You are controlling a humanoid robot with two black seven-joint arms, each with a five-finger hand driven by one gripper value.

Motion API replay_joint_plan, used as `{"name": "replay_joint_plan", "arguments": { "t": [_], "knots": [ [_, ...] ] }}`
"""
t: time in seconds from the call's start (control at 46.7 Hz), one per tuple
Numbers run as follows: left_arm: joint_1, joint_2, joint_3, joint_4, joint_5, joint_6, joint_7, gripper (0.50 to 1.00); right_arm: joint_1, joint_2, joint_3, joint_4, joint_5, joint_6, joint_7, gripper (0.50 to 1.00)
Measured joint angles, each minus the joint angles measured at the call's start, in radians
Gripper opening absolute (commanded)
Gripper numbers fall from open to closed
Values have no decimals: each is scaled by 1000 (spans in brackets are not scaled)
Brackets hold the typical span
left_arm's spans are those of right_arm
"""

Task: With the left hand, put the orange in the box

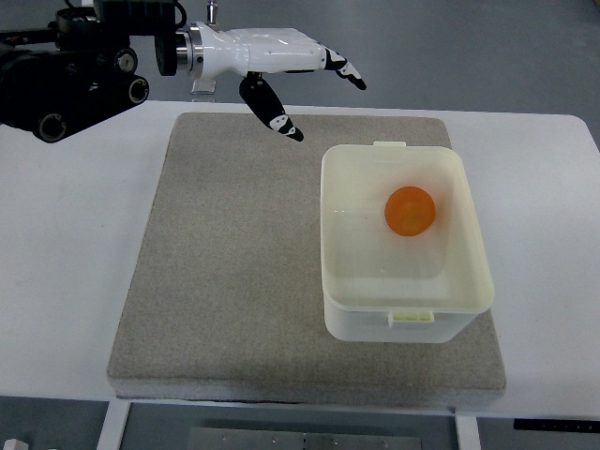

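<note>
An orange (410, 210) lies inside the white plastic box (341, 246), toward its far right part. The box stands on the right side of a grey mat (234, 272). My left hand (314, 89), white with black fingertips, hovers above the mat's far edge, up and to the left of the box. Its fingers are spread and hold nothing. The thumb (272, 111) points down toward the mat. No right arm shows.
The grey mat lies on a white table (66, 262). The left arm's black body (66, 75) fills the top left corner. Grey floor shows beyond the table's far edge.
</note>
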State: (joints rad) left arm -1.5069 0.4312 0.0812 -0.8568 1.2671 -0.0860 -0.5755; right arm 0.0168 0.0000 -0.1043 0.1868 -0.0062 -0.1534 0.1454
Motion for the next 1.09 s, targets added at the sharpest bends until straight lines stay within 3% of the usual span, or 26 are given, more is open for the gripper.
{"name": "replay_joint_plan", "arguments": {
  "t": [0.257, 0.621, 0.749, 0.792, 0.813, 0.835, 0.899, 0.984, 1.091],
  "knots": [
    [58, -13, 4, 248, -21, 3, 0, 883, 0, 0, 0, 0, 0, 0, 0, 932],
    [103, -60, -9, 440, -33, 13, 3, 881, 0, 0, 0, 0, 0, 0, 0, 932],
    [126, -77, -13, 481, -142, 14, 9, 883, 0, 0, 0, 0, 0, 0, 0, 932],
    [130, -78, -11, 490, -200, 14, 10, 902, 0, 0, 0, 0, 0, 0, 0, 932],
    [132, -79, -10, 494, -230, 14, 10, 964, 0, 0, 0, 0, 0, 0, 0, 932],
    [136, -80, -9, 495, -263, 14, 10, 994, 0, 0, 0, 0, 0, 0, 0, 932],
    [151, -85, -12, 497, -345, 18, 10, 992, 0, 0, 0, 0, 0, 0, 0, 932],
    [169, -86, -15, 498, -452, 61, 10, 992, 0, 0, 0, 0, 0, 0, 0, 932],
    [195, -87, -16, 497, -617, 178, 9, 994, 0, 0, 0, 0, 0, 0, 0, 932]
  ]
}}
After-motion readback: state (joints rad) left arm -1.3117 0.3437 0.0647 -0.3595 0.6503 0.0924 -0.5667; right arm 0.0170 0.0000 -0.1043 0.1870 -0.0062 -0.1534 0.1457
